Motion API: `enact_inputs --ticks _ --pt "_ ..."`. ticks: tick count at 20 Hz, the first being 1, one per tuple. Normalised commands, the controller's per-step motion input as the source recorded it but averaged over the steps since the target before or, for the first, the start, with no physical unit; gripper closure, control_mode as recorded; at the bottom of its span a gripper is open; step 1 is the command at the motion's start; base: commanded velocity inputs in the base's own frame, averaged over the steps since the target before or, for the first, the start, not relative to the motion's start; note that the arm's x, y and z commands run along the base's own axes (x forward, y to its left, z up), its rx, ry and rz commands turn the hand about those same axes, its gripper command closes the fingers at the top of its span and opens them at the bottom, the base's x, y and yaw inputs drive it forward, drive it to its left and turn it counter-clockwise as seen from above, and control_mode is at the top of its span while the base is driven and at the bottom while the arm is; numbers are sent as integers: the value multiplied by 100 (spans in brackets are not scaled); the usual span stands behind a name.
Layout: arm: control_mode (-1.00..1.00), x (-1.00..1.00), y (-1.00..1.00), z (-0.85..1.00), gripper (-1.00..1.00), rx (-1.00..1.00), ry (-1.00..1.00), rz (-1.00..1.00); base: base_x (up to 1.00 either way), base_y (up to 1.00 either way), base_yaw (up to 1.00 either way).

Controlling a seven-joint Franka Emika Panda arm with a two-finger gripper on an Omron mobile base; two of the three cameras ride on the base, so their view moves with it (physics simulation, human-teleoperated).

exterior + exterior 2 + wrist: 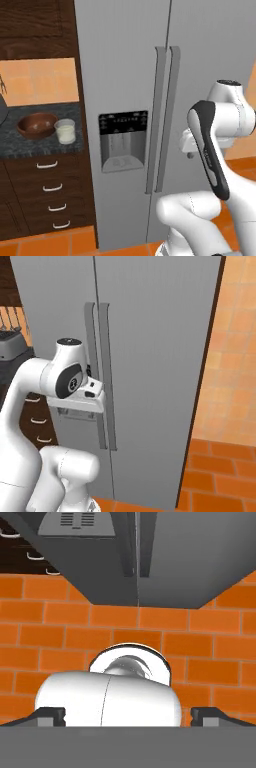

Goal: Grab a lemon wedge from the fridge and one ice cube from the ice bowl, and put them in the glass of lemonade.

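No text is legible; the fridge (pixel 125 75) dispenser panel (pixel 123 123) shows only blurred marks.

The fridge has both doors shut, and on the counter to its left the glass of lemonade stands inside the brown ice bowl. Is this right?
Not quite. The fridge does have both doors shut, but the glass of lemonade stands on the counter beside the ice bowl, to its right, not inside it. The left base view shows this.
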Motion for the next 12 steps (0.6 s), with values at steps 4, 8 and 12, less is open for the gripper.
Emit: enact_inputs --ticks 4,8,12 --pt "100 0 0 0 -100 0 0 0 -42 11 0" --pt "100 0 0 0 -100 0 0 0 -23 11 0" --pt "-100 -2 1 1 -100 0 -3 0 -1 0 0"
